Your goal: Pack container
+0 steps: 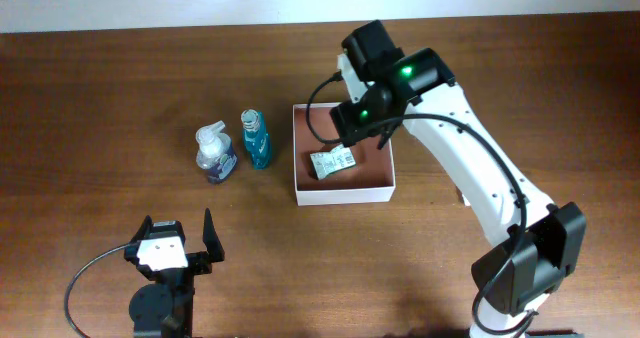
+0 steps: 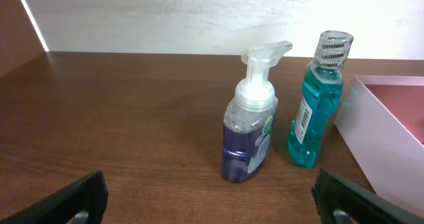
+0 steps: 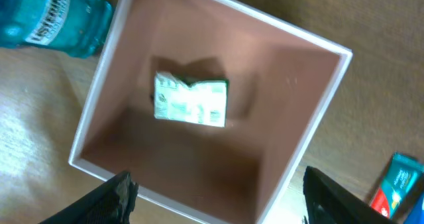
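Right gripper (image 3: 225, 201) hanging over the container (image 1: 345, 195) mid-table, pointing down, fingers standing wide apart, holding nothing. Small green-white packet (image 1: 333, 162) lying inside. Left gripper (image 1: 178, 236) raised above the table, fully open, empty.

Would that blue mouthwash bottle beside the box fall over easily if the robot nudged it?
Probably: the mouthwash bottle stands tall on a narrow base, so a high push may tip it. It looks nearly full, so likely heavy for its size. Its glossy plastic might slip.
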Controlling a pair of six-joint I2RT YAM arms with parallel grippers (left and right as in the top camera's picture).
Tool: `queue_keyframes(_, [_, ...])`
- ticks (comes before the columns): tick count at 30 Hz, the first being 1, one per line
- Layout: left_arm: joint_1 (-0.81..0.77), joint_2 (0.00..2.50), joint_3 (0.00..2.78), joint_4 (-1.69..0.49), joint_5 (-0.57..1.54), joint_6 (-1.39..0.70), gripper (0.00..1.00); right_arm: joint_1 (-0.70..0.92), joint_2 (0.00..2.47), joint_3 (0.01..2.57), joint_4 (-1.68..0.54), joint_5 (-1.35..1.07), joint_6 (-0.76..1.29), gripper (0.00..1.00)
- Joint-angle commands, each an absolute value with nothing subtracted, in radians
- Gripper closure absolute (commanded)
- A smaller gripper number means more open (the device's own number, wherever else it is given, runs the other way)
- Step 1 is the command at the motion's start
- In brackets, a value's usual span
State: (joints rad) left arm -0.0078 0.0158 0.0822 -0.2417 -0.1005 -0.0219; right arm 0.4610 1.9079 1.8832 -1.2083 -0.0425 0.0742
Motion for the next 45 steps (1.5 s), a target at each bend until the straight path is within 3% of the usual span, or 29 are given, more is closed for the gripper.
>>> queue_keyframes(1, [-0.002, 0.011, 0.073, -0.236, -0.083, -0.006, 0.0, 0.465, 1.885, 1.898, -1.18, -0.014, 0.088, 0.25])
queue_keyframes(30, [-0.002, 0.011, 0.073, -0.236, -0.083, -0.006, 0.01, 0.465, 2.127, 1.885, -1.117, -0.105, 0.086, 0.16])
queue_keyframes(34, [-0.002, 0.011, 0.073, -0.236, -0.083, -0.006, 0.01, 0.466, 2.13, 1.885, -1.059, -0.106, 0.088, 0.32])
queue_keyframes(39, [-0.002, 0.011, 0.073, -0.236, -0.083, -0.006, 0.01, 0.486, 2.136, 1.883, -1.015, -0.121, 0.094, 0.71])
queue_keyframes(45, [-0.002, 0.011, 0.073, -0.236, -0.083, -0.006, 0.01, 0.518, 2.14, 1.883, -0.973, -0.12, 0.095, 0.89])
